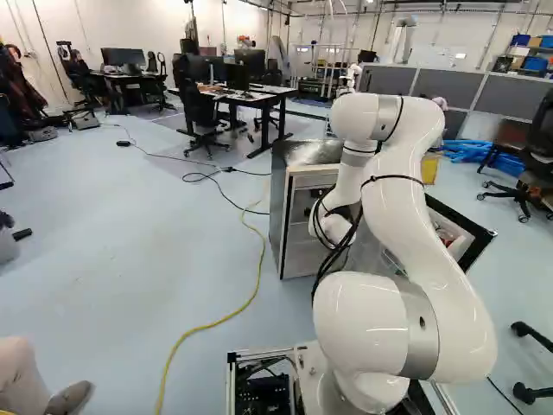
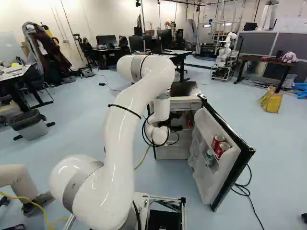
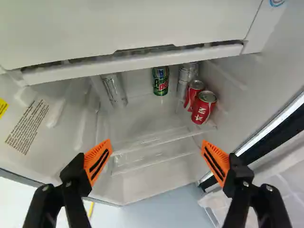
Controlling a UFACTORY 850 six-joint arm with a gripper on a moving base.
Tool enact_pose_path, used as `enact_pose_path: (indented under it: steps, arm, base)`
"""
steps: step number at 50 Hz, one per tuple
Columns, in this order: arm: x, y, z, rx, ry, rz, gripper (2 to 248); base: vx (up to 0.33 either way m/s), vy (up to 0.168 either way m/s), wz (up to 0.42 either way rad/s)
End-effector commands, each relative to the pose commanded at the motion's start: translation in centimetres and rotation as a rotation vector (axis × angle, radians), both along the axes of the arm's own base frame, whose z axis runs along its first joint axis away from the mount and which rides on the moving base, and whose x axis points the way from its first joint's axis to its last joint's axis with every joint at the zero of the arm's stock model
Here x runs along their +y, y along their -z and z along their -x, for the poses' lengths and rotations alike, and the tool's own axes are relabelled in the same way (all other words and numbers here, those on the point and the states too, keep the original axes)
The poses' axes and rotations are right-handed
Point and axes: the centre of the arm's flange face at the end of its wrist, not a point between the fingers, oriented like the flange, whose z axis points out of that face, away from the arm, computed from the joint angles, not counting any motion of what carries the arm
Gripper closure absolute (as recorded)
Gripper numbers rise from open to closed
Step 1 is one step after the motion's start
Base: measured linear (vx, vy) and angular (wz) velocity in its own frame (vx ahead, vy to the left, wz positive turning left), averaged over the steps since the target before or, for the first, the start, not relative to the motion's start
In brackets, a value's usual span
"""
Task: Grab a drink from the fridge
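Observation:
My gripper (image 2: 176,128) is partly hidden by the wrist at the fridge's opening in the right base view. In the wrist view the gripper (image 3: 156,142) stands open, nothing between its orange pads. Ahead, on the clear shelf (image 3: 147,116) of the fridge (image 1: 278,212), are a green can (image 3: 160,80), two red cans (image 3: 203,107) (image 3: 192,94), silver cans (image 3: 187,73) behind them and a clear, silvery container (image 3: 114,89). The fridge door (image 2: 211,179) hangs open, with red cans (image 2: 219,145) and a green-white bottle (image 2: 209,156) in its racks.
A white freezer compartment (image 3: 118,28) spans above the shelf. The fridge's inner side walls flank the gripper. A yellow cable (image 1: 259,268) runs over the floor left of the fridge. A person's leg and shoe (image 1: 69,398) are at the near left. Another robot (image 2: 225,55) stands far back.

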Motion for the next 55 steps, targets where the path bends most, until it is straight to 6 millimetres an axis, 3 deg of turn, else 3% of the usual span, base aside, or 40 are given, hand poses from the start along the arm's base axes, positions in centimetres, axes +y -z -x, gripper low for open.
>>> enact_pose_path:
  steps: [31,55]
  arm:
    - [-0.8,0.6,-1.8,-0.023,0.080,0.015,3]
    - [-1.5,3.7,-2.9,-0.013,0.146,0.018,3]
  base:
    - [0.000,0.000,0.000]
    - [0.000,0.000,0.000]
